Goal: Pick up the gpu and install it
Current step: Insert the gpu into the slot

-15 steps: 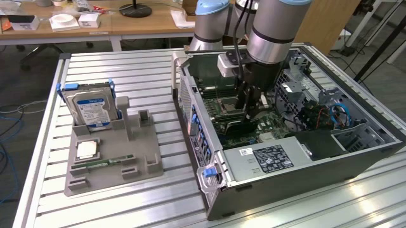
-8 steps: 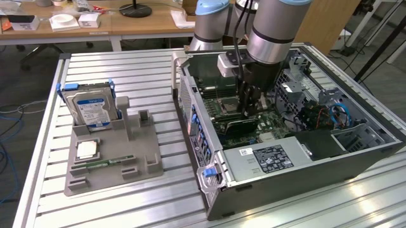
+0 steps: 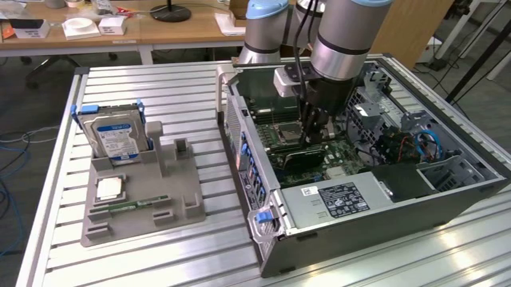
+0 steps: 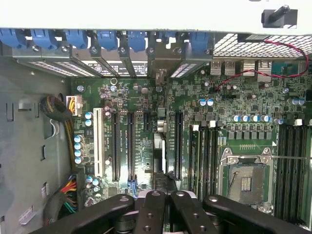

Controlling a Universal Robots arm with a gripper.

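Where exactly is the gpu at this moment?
In the exterior view, the gpu sits inside the open computer case on that view's right, over the motherboard, directly under the claw.

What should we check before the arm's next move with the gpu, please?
1. Claw shut: ok.
2. Claw inside the open computer case, directly over the gpu: ok.
3. Gpu gripped between the claw's fingers: cannot tell.
4. Gpu pressed fully into its motherboard slot: cannot tell.
5. Hard drive stands outside the case, apart from the arm: ok.
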